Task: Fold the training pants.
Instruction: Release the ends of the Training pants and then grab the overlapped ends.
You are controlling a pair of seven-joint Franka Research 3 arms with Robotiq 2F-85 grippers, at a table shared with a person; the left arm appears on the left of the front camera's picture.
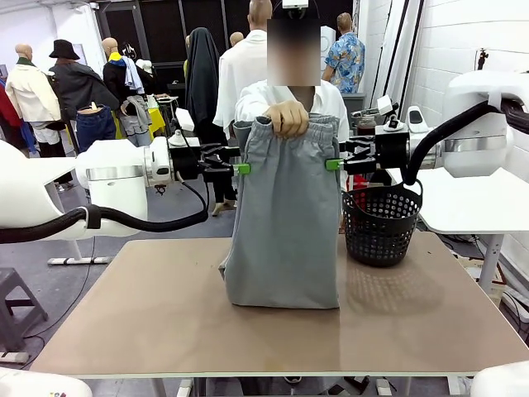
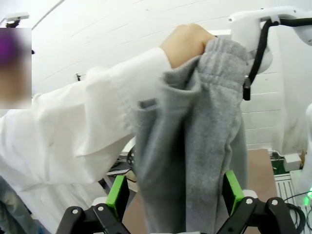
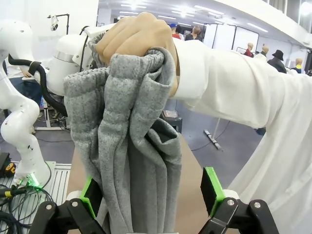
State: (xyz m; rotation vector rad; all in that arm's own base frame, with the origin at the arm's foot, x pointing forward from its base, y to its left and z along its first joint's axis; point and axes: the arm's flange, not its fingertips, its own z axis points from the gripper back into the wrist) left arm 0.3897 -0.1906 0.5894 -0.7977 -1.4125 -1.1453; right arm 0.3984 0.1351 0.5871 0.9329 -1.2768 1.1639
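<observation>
Above the middle of the counter (image 1: 165,322), a person's hand (image 1: 288,118) clasps the gathered waistband of the grey pants (image 1: 285,223) and holds them up. The pants hang straight down in one bunched column, and their lower end rests in a soft fold on the counter.

Left gripper (image 1: 241,169): level with the upper part of the pants, at their left edge, reaching in sideways from the left. Its jaws stand wide open. In the left wrist view the cloth hangs between the two green pads (image 2: 118,195) without being clamped. Whether either pad touches the cloth cannot be told.

Right gripper (image 1: 333,165): at the same height on the right edge of the pants, facing the left gripper across the cloth. It is likewise open. In the right wrist view the folds of the pants (image 3: 126,136) fall between its fingers, nearer one pad than the other, with a clear gap at the other side.

Basket (image 1: 380,223): black mesh, upright on the far right of the counter, just right of the pants and below the right gripper.

Sleeve (image 2: 97,122): white, covering the arm that holds the waistband.
</observation>
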